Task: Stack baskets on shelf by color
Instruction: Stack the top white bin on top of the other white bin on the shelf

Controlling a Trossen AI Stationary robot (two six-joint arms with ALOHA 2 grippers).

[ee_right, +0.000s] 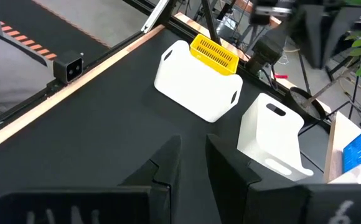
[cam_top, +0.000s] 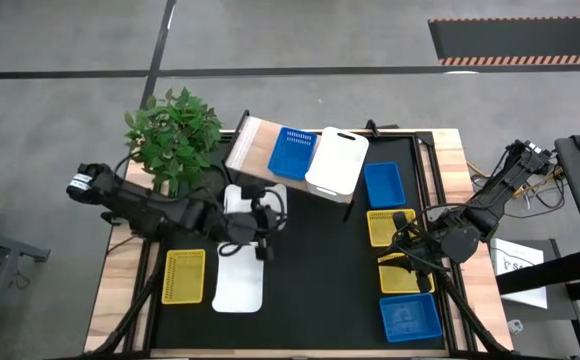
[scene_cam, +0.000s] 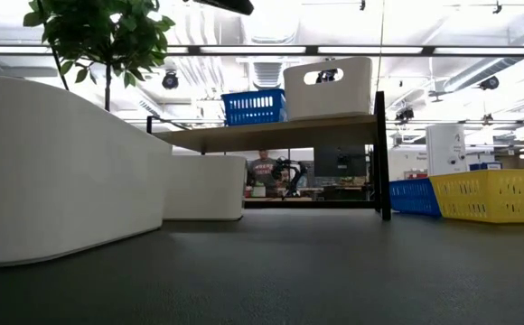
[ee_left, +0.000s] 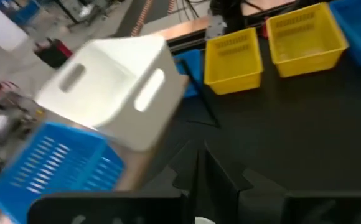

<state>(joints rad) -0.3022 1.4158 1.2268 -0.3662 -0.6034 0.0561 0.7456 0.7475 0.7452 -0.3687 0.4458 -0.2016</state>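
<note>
The shelf (cam_top: 250, 140) stands at the table's far middle and carries a blue basket (cam_top: 295, 152) and an upright white basket (cam_top: 337, 160), both of which show in the left wrist view (ee_left: 53, 162) (ee_left: 115, 87). My left gripper (cam_top: 267, 232) (ee_left: 198, 171) hovers shut and holds nothing, above a white basket (cam_top: 255, 198) (ee_right: 274, 137) in front of the shelf. Another white basket (cam_top: 240, 282) (ee_right: 199, 81) and a yellow one (cam_top: 183, 275) lie on the near left. My right gripper (cam_top: 400, 243) (ee_right: 193, 158) is slightly open and holds nothing, between two yellow baskets (cam_top: 391, 226) (cam_top: 403, 276).
A blue basket (cam_top: 384, 185) sits on the far right and another blue basket (cam_top: 410, 318) on the near right. A potted plant (cam_top: 173, 135) stands left of the shelf. The black table has a wooden rim (cam_top: 470, 190). A person shows in the room beyond the shelf (scene_cam: 262, 171).
</note>
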